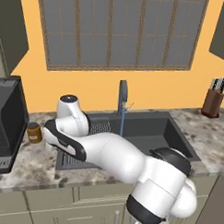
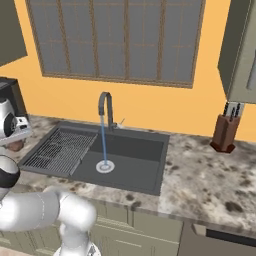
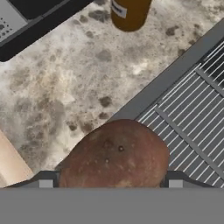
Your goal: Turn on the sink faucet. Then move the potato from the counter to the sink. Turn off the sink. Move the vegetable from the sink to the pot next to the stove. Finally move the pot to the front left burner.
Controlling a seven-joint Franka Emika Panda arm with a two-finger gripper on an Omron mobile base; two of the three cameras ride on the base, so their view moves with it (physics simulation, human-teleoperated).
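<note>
A brown potato (image 3: pixel 114 153) sits between my two fingertips (image 3: pixel 46 183), over the seam where the speckled counter (image 3: pixel 65 87) meets the sink's grated rack (image 3: pixel 192 127). My gripper (image 3: pixel 110 183) is closed on the potato's sides. In the right base view the gripper (image 2: pixel 16 139) hangs at the far left with the potato (image 2: pixel 15 146) under it, just left of the sink (image 2: pixel 130 157). The faucet (image 2: pixel 105 106) is running, and a blue stream of water (image 2: pixel 103 142) falls into the basin. The left base view also has the faucet (image 1: pixel 123 93) and water (image 1: pixel 122 123), with my arm across the sink's left half.
An amber jar (image 1: pixel 34 132) stands on the counter left of the sink, close to the gripper, and also appears in the hand view (image 3: pixel 129 13). A black appliance (image 1: pixel 5 123) fills the far left. A knife block (image 2: pixel 225 132) stands at the right by the wall.
</note>
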